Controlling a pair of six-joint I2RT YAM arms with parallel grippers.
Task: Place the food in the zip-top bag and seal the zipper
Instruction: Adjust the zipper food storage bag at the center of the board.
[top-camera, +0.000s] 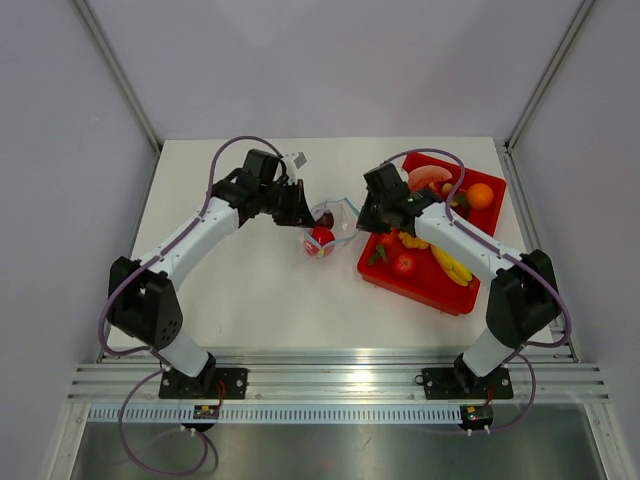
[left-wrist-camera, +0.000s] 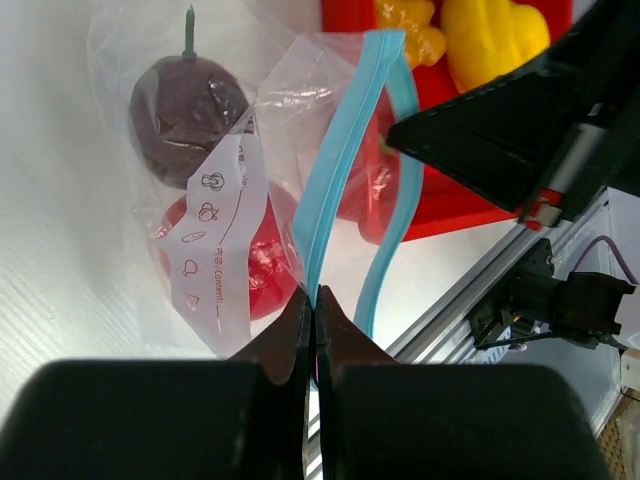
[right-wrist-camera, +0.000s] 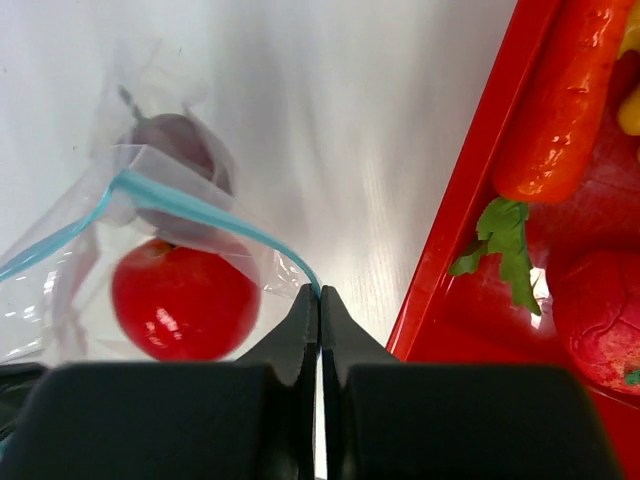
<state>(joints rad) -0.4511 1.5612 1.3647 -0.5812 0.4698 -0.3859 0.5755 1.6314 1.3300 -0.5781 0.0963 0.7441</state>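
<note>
Zip-top bag (top-camera: 338, 222): small, clear, crinkly, with a white printed patch on one face. It sits at the middle of the table (top-camera: 250, 290), strung between the two grippers and just left of the red tray (top-camera: 432, 300). Whether its bottom rests on the table cannot be told.

Zipper (left-wrist-camera: 345, 150): light blue strip along the bag's mouth. In the left wrist view its two halves stand apart along the middle and meet at the far end, so the mouth is not sealed there.

Contents of the bag:
- red tomato-like fruit (right-wrist-camera: 185, 298), glossy and round, on the near side.
- dark purple fruit (left-wrist-camera: 185, 110), round with a thin stem, just beyond the red one and touching it.

Left gripper (left-wrist-camera: 313, 300): at the bag's left end, fingers clenched on the zipper, with the blue strip running out from between the tips.

Right gripper (right-wrist-camera: 319, 295): at the bag's right end, over the tray's left edge, fingers pinched together on the other end of the zipper.

Red tray, right of the bag, holds:
- banana (top-camera: 450, 265), yellow, near the middle.
- orange fruit (top-camera: 480, 195), at the far right corner.
- carrot (right-wrist-camera: 560, 100), orange with green leaves, along the left wall.
- other small red and yellow items, too small to name.
</note>
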